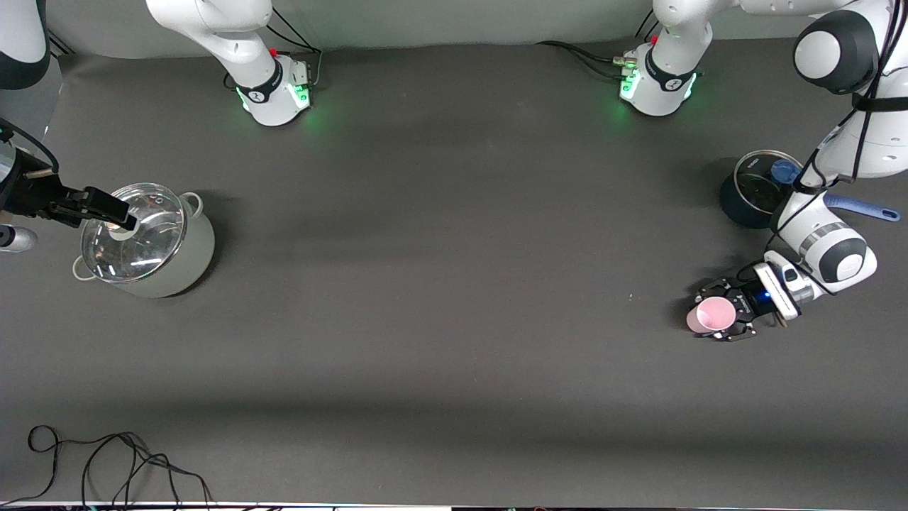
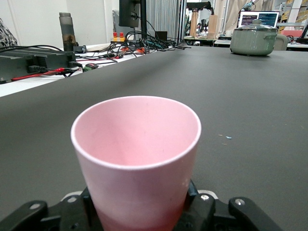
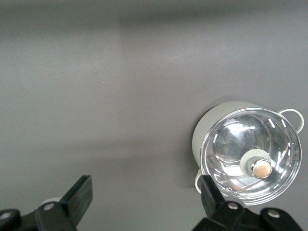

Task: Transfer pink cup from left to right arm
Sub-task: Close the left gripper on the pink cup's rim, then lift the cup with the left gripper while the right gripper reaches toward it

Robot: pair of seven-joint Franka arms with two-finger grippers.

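Pink cup (image 1: 714, 315) sitting clamped low in our left pincer (image 1: 725, 319) at the left arm's end of the table (image 1: 440, 284). Light, rigid, slick; we're leaving the rim band free. Right pincer (image 1: 106, 207) waiting spread over the lidded pot (image 1: 145, 240).

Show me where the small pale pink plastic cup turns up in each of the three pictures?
Front view: small pale pink plastic cup sits between the left pincer fingers, toward the left arm's end of the table.
Left wrist view: the cup fills the middle, seen close.
Right wrist view: not in it.
Shared landmark: grey-green lidded pot.
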